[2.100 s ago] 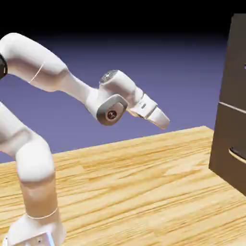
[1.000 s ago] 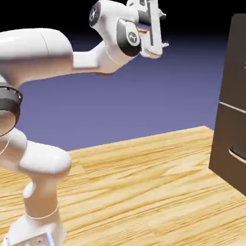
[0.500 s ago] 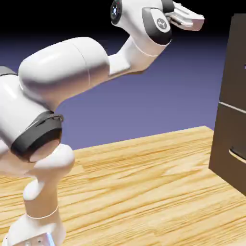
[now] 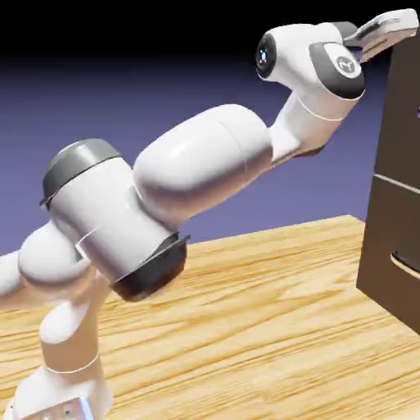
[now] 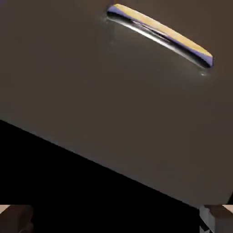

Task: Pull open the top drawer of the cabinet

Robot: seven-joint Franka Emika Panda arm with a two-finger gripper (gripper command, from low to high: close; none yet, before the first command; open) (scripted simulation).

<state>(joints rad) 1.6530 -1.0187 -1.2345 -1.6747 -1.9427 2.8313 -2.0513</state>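
We hold our fingers (image 5: 17,219) spread wide and empty near the cabinet's (image 4: 392,139) upper edge. The top drawer (image 5: 113,95) sits above the lower drawer (image 4: 394,254), beyond the counter's (image 4: 271,303) far right corner; its curved handle (image 5: 159,34) lies apart from us.

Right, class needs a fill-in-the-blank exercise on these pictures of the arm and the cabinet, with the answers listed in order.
1. In the hand view, a shiny, curved ____ is mounted on the dark brown drawer front.
2. The gripper has its two fingertips standing far ____.
3. In the exterior view, the cabinet stands on the picture's ____ side.
4. The tabletop is made to look like ____.

Missing words: handle; apart; right; wood.
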